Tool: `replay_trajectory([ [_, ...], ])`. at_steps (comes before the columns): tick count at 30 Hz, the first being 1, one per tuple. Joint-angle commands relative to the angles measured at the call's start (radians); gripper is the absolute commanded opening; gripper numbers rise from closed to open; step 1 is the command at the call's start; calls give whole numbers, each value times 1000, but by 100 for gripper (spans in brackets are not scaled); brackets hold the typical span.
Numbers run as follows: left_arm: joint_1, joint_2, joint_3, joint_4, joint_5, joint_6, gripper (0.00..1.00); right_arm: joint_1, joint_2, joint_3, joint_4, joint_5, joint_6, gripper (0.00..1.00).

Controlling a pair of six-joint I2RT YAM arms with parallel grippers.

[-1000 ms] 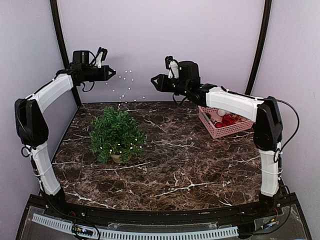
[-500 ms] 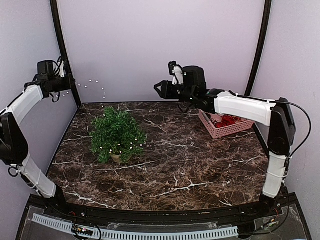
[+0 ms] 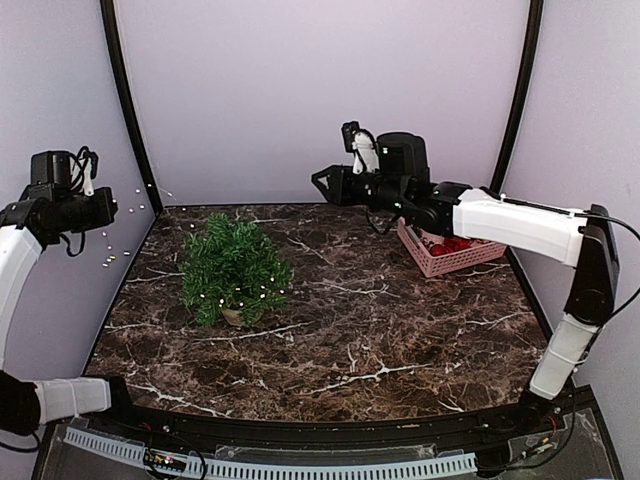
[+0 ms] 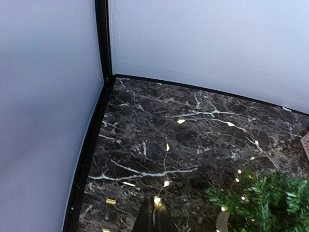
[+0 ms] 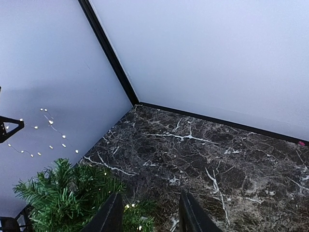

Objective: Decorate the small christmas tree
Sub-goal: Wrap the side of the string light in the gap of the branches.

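Note:
The small christmas tree (image 3: pixel 235 268) stands in its pot on the left half of the marble table, with tiny white lights among its dark green branches. My left gripper (image 3: pixel 108 209) hangs high at the far left, beyond the table's edge. It is shut on the thin wire of a light string (image 3: pixel 138 191) that trails loosely toward the tree. In the left wrist view the wire (image 4: pixel 167 164) runs out from between the shut fingers (image 4: pixel 145 220), with the tree (image 4: pixel 263 200) at the lower right. My right gripper (image 3: pixel 322 181) hovers open and empty above the back of the table, the tree (image 5: pixel 67 198) below it.
A pink basket (image 3: pixel 424 256) holding red ornaments sits at the back right, under my right forearm. Purple walls with black corner posts (image 3: pixel 125 120) close in the back and sides. The right wrist view catches my left gripper's tip (image 5: pixel 10 128) and the lit string (image 5: pixel 50 122) against the left wall.
My left arm has swung left and down, away from the back wall, carrying the light string with it. My right arm has shifted slightly right and its jaws have widened a little.

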State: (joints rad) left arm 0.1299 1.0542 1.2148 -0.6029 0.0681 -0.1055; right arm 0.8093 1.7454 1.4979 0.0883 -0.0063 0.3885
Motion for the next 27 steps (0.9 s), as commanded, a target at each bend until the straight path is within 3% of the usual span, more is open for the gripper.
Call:
replay_trajectory([
  [1, -1, -142, -74, -197, 152, -124, 0, 58, -81, -22, -22, 37, -59, 42],
  [9, -2, -326, -174, -309, 464, -287, 0, 265, -122, -54, 64, -14, -136, 60],
  [15, -7, -474, -311, -224, 578, -460, 0, 445, 29, 34, 193, -88, -151, 72],
  [20, -9, -550, -393, -153, 666, -572, 0, 541, 243, 251, 152, -131, -172, 73],
  [27, -16, -575, -388, -180, 662, -603, 0, 568, 457, 468, 111, -191, -183, 70],
])
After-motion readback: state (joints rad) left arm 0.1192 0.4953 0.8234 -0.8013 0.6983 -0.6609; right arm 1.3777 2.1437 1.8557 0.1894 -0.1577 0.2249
